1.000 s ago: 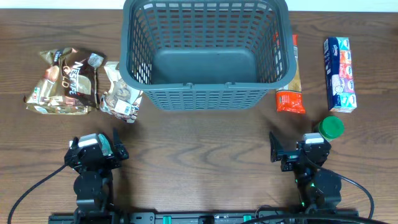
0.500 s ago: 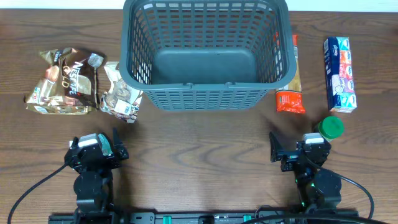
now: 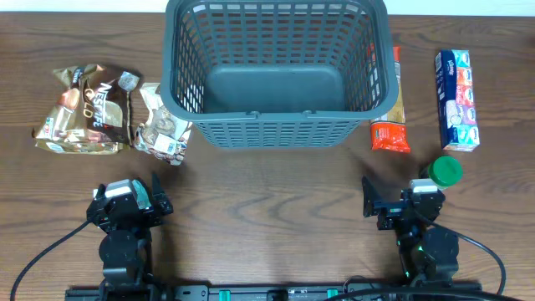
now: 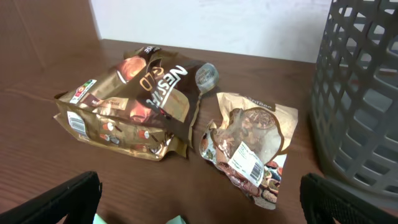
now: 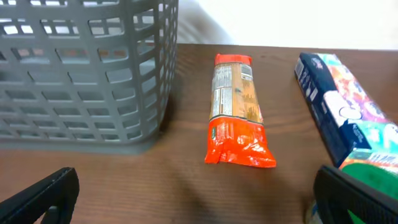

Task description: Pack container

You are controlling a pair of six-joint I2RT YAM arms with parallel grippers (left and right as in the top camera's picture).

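The large dark grey lattice basket stands empty at the back centre; it shows in the left wrist view and the right wrist view. A brown Nescafe bag and a small nut packet lie left of it. An orange packet, a blue tissue pack and a green-lidded jar lie to its right. My left gripper and right gripper are open, empty, near the front edge.
The brown wooden table runs from the grippers to the basket. A white wall lies behind the table. Black cables trail from the arm bases at the front.
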